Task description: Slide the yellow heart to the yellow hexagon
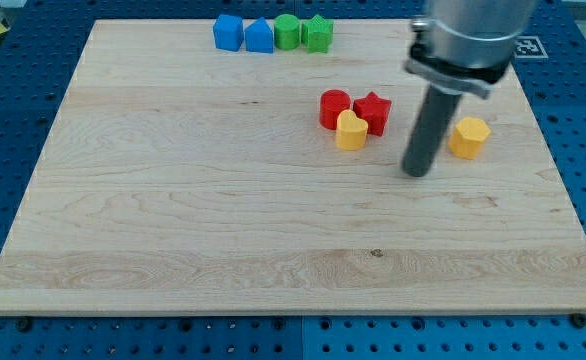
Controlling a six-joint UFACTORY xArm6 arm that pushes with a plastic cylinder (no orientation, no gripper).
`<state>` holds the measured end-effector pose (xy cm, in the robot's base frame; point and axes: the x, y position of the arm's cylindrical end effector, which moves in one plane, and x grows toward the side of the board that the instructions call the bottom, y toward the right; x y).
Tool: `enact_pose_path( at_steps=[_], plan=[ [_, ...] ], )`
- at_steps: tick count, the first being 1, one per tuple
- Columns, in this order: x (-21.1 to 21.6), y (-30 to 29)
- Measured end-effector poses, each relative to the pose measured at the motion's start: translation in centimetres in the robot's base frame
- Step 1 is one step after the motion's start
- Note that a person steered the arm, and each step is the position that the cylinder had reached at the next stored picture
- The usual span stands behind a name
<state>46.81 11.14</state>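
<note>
Yellow heart (pixel 350 131) right of centre, touching red blocks (pixel 354 108); yellow hexagon (pixel 469 137) further right. My tip (pixel 416 172) between them, touching neither; no claw, nothing held. Approach step: next, circle to heart's left, push rightward.

You see a pale wooden board (pixel 223 200) with visible grain and a smooth matt face. The yellow heart (pixel 350 131) and yellow hexagon (pixel 469 137) look like smooth, slightly glossy plastic.
</note>
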Motion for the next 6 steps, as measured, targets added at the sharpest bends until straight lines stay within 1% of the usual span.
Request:
enact_pose_path(
  at_steps=[1,2,3,5,6],
  plan=[
    [-0.9,-5.8],
    [-4.1,-7.6],
    [-4.3,-8.1],
    [-4.7,-11.9],
    [-5.2,-12.1]
  ],
)
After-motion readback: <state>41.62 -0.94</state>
